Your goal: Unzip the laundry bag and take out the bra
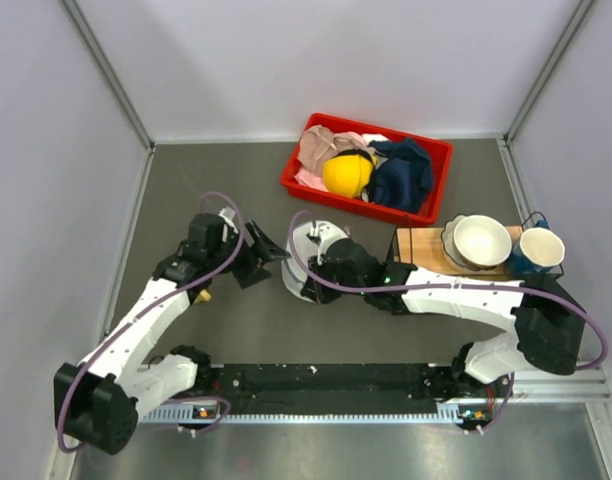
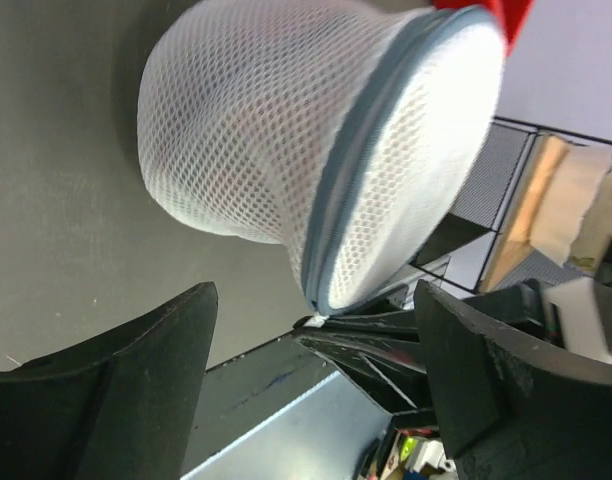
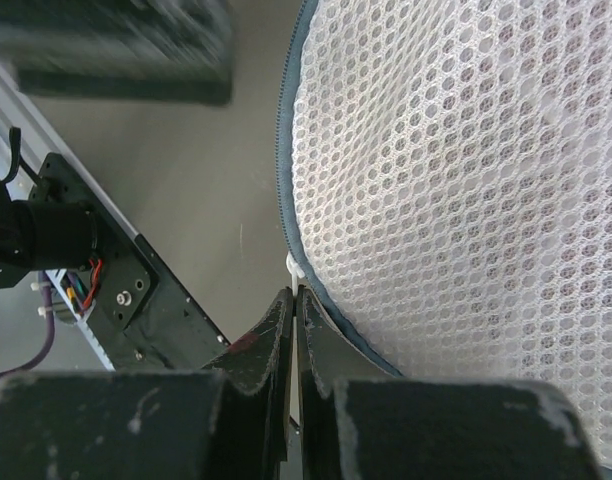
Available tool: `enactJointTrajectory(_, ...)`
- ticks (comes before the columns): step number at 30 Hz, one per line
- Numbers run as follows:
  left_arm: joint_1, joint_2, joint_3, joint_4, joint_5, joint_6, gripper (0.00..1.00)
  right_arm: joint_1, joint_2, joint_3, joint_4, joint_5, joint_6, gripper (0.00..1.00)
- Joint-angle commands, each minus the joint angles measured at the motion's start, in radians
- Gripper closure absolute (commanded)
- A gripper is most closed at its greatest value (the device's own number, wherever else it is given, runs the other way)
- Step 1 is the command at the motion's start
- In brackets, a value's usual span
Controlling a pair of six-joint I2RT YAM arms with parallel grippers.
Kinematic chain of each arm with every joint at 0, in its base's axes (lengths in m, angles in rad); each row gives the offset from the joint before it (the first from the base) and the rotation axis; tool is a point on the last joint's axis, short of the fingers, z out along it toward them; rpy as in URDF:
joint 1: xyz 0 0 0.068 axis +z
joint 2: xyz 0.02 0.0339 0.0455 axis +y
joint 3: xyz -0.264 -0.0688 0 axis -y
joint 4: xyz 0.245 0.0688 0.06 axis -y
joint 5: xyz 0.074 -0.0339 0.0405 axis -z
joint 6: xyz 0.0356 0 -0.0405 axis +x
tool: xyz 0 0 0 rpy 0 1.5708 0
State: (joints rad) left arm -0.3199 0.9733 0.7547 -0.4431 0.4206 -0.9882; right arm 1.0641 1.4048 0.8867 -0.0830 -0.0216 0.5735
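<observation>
The white mesh laundry bag [image 1: 308, 252] stands in the middle of the dark table, its blue-grey zipper band [image 2: 354, 175] running round it. My right gripper [image 3: 294, 296] is shut on the small white zipper pull [image 3: 294, 268] at the bag's [image 3: 456, 190] lower edge. In the left wrist view the same pull [image 2: 314, 321] shows under the bag [image 2: 276, 120]. My left gripper [image 2: 316, 300] is open just left of the bag, its fingers [image 2: 146, 380] spread wide and touching nothing. The bra is hidden.
A red bin [image 1: 432, 190] at the back holds beige-pink and navy cloths and a yellow item. To the right, a wooden board [image 1: 418, 252] carries a white bowl [image 1: 482, 240], with a cup [image 1: 540, 247] in a wire holder. A black rail [image 1: 326, 380] runs along the near edge.
</observation>
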Motion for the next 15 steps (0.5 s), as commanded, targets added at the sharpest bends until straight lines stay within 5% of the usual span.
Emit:
enactJointTrajectory(1,-0.059,0.057,-0.02,0.125,0.009,-0.072,0.17,-0.003,0.013,0.064,0.052,-0.02,0.006,1.0)
enactJointTrajectory(5,-0.096,0.128,0.001,0.168,-0.003,-0.073,0.28,-0.003,0.005,0.057,0.043,-0.017,0.005,1.0)
enactJointTrajectory(7,-0.105,0.165,0.015,0.175,-0.008,-0.07,0.47,-0.003,-0.003,0.049,0.039,-0.012,0.003,1.0)
enactJointTrajectory(8,-0.105,0.174,0.034,0.176,-0.008,-0.063,0.61,-0.003,-0.009,0.046,0.025,-0.003,-0.001,1.0)
enactJointTrajectory(9,-0.105,0.18,0.044,0.153,-0.022,-0.053,0.86,-0.006,-0.023,0.034,0.02,0.0,-0.009,1.0)
enactJointTrajectory(10,-0.1,0.188,0.058,0.138,-0.026,-0.04,0.95,-0.016,-0.033,0.026,0.011,0.003,-0.011,1.0)
enactJointTrajectory(15,-0.042,0.191,0.139,0.052,-0.017,0.063,1.0,-0.093,-0.131,-0.067,-0.04,0.006,-0.046,1.0)
